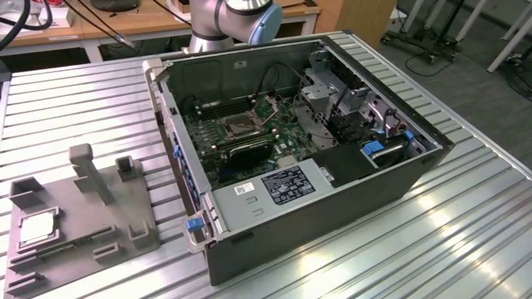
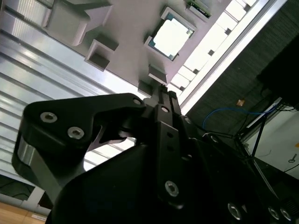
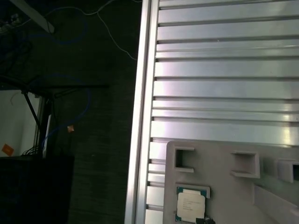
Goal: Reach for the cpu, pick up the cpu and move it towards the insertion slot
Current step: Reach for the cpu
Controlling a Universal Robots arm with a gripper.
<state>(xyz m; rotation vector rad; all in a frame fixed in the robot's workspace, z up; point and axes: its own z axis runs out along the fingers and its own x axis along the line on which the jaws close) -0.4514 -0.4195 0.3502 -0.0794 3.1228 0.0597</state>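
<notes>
Over the grey fixture plate (image 1: 83, 217) on the slatted table (image 1: 83, 106), the gripper (image 2: 161, 91) hangs empty near the cpu (image 2: 170, 33), its fingers closed, while the chip lies flat in its recess, held square for pickup, well apart from the insertion slot (image 1: 235, 126) in the open case (image 1: 332, 212).

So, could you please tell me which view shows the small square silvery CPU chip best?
The second wrist view: the small square silvery CPU chip faces the camera, unobstructed. The first wrist view shows it smaller; the exterior view shows it distant and oblique.
</notes>
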